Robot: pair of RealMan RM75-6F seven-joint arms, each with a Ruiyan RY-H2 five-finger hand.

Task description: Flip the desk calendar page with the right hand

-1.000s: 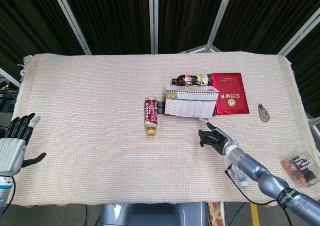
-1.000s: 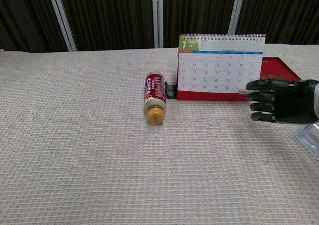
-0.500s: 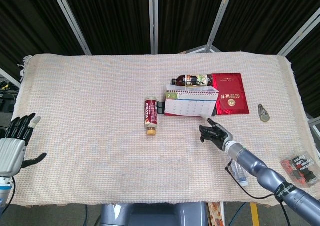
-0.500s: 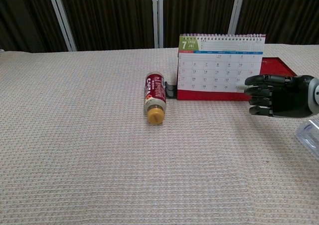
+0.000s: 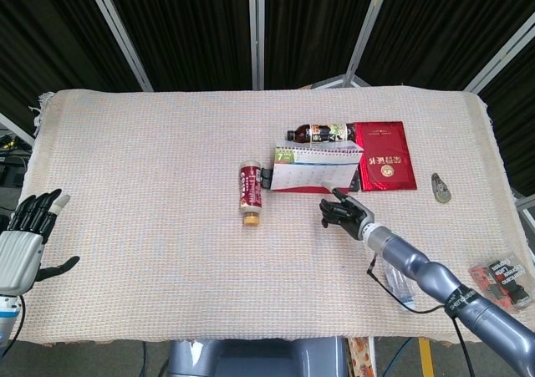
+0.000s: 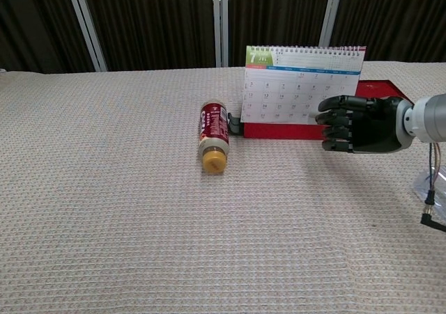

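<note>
The desk calendar (image 6: 300, 84) stands at mid-table, showing a July page; it also appears from above as the calendar (image 5: 311, 168). Its front page is lifted at the bottom, baring the red base (image 6: 279, 129). My right hand (image 6: 357, 124) is at the calendar's lower right, fingers stretched leftward, fingertips (image 6: 326, 118) touching the page's lower right edge. I see nothing pinched in it. In the head view the right hand (image 5: 343, 212) lies just in front of the calendar. My left hand (image 5: 25, 241) hovers at the table's near left edge, fingers spread, holding nothing.
A red-labelled bottle (image 6: 213, 136) lies left of the calendar, with a black clip (image 6: 235, 124) between them. A dark bottle (image 5: 322, 132) and a red booklet (image 5: 384, 157) lie behind the calendar. Near the right edge are a small metal piece (image 5: 440, 188), a clear plastic item (image 5: 397, 285) and a black-red pack (image 5: 506, 281).
My right hand moved left to the calendar. The front page's bottom edge lifted off the red base, and the calendar and bottle shifted slightly left. The left hand stayed put.
</note>
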